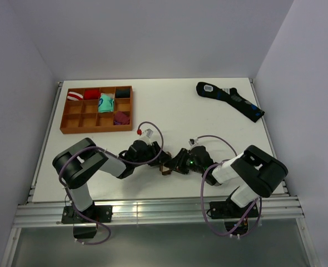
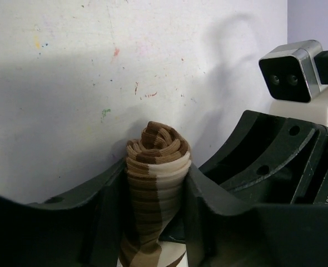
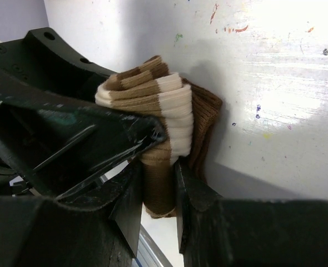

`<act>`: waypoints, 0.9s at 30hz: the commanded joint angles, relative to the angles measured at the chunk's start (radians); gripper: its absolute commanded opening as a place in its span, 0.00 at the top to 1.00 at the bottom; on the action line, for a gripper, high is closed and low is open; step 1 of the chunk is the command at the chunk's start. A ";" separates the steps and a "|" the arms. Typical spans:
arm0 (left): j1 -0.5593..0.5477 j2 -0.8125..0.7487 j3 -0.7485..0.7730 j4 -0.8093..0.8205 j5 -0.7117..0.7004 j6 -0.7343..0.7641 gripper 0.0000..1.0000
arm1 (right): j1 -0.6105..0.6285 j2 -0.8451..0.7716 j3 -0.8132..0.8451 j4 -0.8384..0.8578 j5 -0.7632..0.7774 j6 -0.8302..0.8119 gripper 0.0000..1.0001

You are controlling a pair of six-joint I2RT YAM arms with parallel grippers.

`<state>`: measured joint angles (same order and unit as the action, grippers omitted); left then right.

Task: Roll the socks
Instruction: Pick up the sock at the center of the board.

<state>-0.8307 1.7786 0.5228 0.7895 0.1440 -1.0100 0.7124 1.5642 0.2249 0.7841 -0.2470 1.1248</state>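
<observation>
**Striped roll pinched between both grippers at the near middle of the table**

The brown-and-cream striped knitted sock (image 2: 153, 146) is already wound into a tight spiral. It stands roughly on end just above the white table (image 1: 180, 114), near its near edge and about midway across.

The left gripper (image 2: 154, 170) has its fingers clamped on the roll's flanks. The right gripper (image 3: 158, 188) meets it from the other side, its fingers pressed onto the brown lower part. Both wrists crowd close together.

The rolling looks essentially finished, so the step in hand seems to be securing the bundle. Next, one gripper probably has to let go without the spiral springing loose, while the other carries it off.

Far left sits the shallow wooden compartment tray (image 1: 95, 130), several cells holding coloured rolls. Far right lies a flat pair of dark blue-patterned socks (image 1: 230, 100), not yet rolled.
</observation>
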 commanded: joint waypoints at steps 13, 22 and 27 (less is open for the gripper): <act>-0.053 0.101 0.019 -0.404 -0.030 0.040 1.00 | 0.024 -0.010 -0.045 -0.566 0.090 -0.115 0.73; -0.053 0.081 0.089 -0.619 -0.125 0.071 1.00 | 0.047 -0.251 0.036 -0.779 0.190 -0.134 0.53; -0.053 0.059 0.097 -0.673 -0.139 0.082 1.00 | 0.059 -0.441 0.080 -0.919 0.222 -0.146 0.45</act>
<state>-0.8822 1.7767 0.6788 0.5060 0.0895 -1.0065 0.7547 1.1938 0.3016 0.1940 -0.0757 1.0409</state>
